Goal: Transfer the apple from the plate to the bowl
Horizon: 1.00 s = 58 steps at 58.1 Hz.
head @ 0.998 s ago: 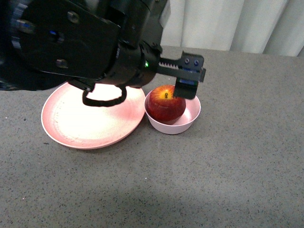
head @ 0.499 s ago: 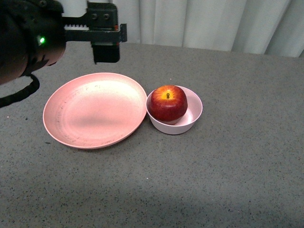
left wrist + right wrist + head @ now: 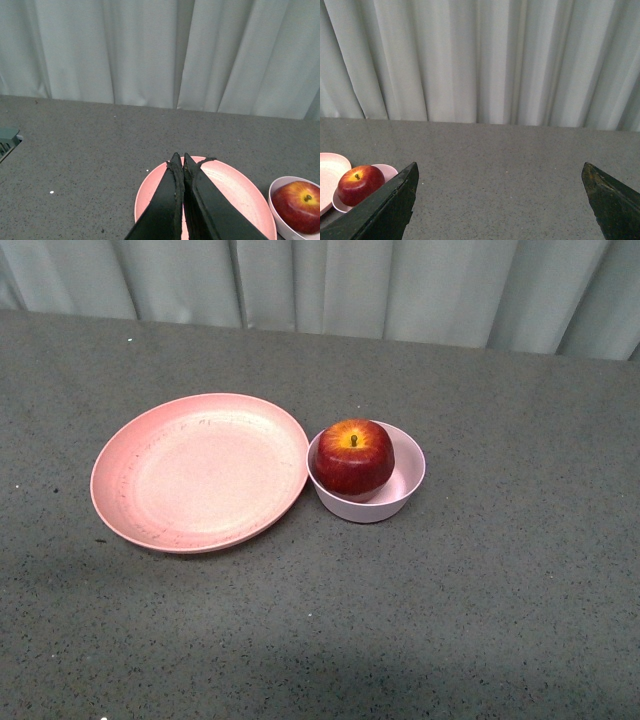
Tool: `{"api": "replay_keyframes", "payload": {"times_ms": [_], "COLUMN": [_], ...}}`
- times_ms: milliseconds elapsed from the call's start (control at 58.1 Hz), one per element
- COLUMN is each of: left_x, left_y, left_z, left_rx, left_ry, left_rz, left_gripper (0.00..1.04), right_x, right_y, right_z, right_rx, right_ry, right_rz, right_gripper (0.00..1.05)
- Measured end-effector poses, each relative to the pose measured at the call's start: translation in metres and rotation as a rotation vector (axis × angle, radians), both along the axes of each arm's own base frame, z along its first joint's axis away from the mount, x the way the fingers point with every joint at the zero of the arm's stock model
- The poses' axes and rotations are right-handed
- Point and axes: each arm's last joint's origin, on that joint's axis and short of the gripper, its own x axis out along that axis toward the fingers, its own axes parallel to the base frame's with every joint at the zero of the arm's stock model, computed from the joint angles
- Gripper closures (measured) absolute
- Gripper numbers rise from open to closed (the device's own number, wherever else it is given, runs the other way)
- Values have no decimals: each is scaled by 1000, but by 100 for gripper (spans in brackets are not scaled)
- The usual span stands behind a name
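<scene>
Apple (image 3: 352,456): glossy dark red, yellow-orange patch around the stem, sitting in the bowl (image 3: 398,498).
Plate (image 3: 200,471): bare, just beside the bowl.
Left hand (image 3: 179,165): fingers pressed together, holding nothing.
Right hand (image 3: 500,185): spread wide.

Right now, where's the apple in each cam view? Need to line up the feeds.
Front view: apple near centre, sitting in the bowl, just right of the plate.
Left wrist view: lower right corner, in the bowl, to the right of the closed left fingers.
Right wrist view: lower left, in the bowl, above one of the wide-open right fingers.
Shared landmark: the pink plate beside the bowl shows in all three.
</scene>
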Motion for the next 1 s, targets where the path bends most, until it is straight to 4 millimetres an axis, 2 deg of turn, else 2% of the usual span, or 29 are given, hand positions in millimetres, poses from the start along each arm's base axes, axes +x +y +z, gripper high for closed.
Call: {"api": "replay_keyframes", "payload": {"times_ms": [138, 499, 998], "left_x": [-19, -51, -72], "left_y": [12, 33, 34], "left_z": [0, 1, 11], "left_rx": [2, 0, 0], "left_ry": [4, -1, -31], "left_rz": [8, 14, 13], "left_gripper": [101, 101, 101], "right_x": [0, 0, 0], "right_y": [0, 0, 0], "right_z": [0, 0, 0], "right_rx": [0, 0, 0], "right_ry": [0, 0, 0], "right_rz": [0, 0, 0], "right_gripper": [9, 9, 9]}}
